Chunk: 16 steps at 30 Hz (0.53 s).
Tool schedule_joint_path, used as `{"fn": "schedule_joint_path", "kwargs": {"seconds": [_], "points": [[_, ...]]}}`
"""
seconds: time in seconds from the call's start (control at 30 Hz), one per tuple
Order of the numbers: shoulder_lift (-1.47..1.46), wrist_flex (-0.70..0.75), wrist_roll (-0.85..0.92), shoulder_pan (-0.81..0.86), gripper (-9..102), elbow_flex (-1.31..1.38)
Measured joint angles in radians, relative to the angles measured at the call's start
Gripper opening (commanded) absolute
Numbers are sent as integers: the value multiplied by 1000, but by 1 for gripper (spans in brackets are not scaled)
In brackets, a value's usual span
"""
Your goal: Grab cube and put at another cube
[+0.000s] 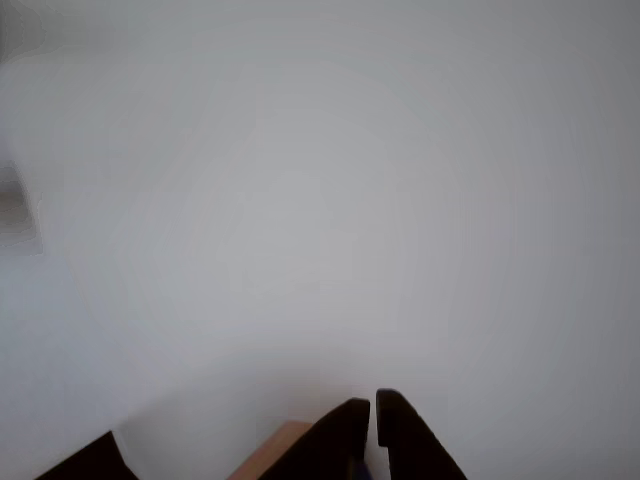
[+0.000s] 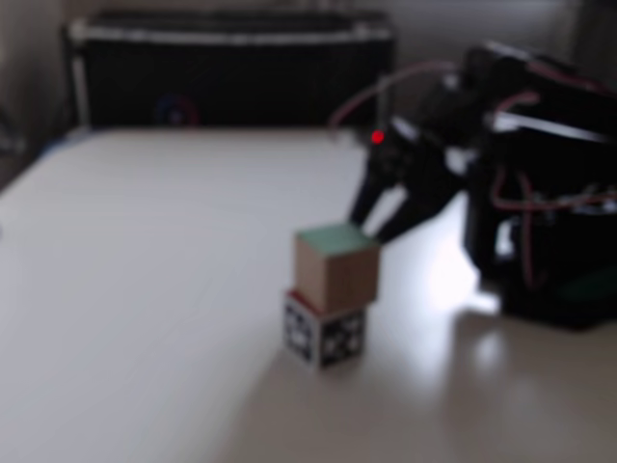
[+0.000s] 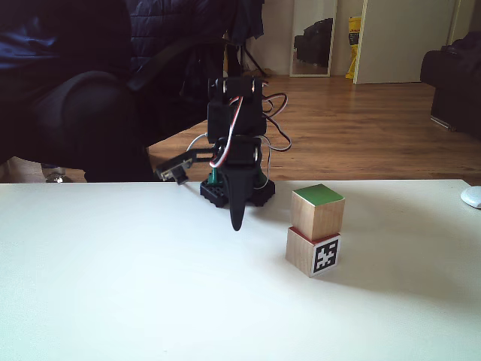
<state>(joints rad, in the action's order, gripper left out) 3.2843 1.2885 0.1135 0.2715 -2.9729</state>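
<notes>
The cube (image 3: pixel 318 210), light wood with a green top, sits squarely on another cube (image 3: pixel 312 252), which shows a red top edge and a black-and-white marker on its side. Both fixed views show this stack, the cube (image 2: pixel 335 265) above another cube (image 2: pixel 323 333). My gripper (image 3: pixel 237 226) hangs tip-down to the left of the stack and apart from it, just above the table. It stands behind the stack as my gripper (image 2: pixel 371 230). In the other view my gripper (image 1: pixel 372 405) is shut to a thin slit and holds nothing, with a tan wooden patch (image 1: pixel 275 450) beside it.
The arm's base (image 3: pixel 233 192) stands at the white table's (image 3: pixel 113 286) far edge, with a dark chair behind. A white object (image 3: pixel 472 197) lies at the right edge. A black case (image 2: pixel 231 68) lines the table's back in a fixed view.
</notes>
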Motion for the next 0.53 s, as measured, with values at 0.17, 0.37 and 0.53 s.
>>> {"fn": "schedule_joint_path", "kwargs": {"seconds": [0.17, 0.37, 0.53], "points": [[0, -2, 0, 28, 0, -2], [0, -2, 8, 17, 0, -2], [0, -2, 18, 18, 0, -2]]}}
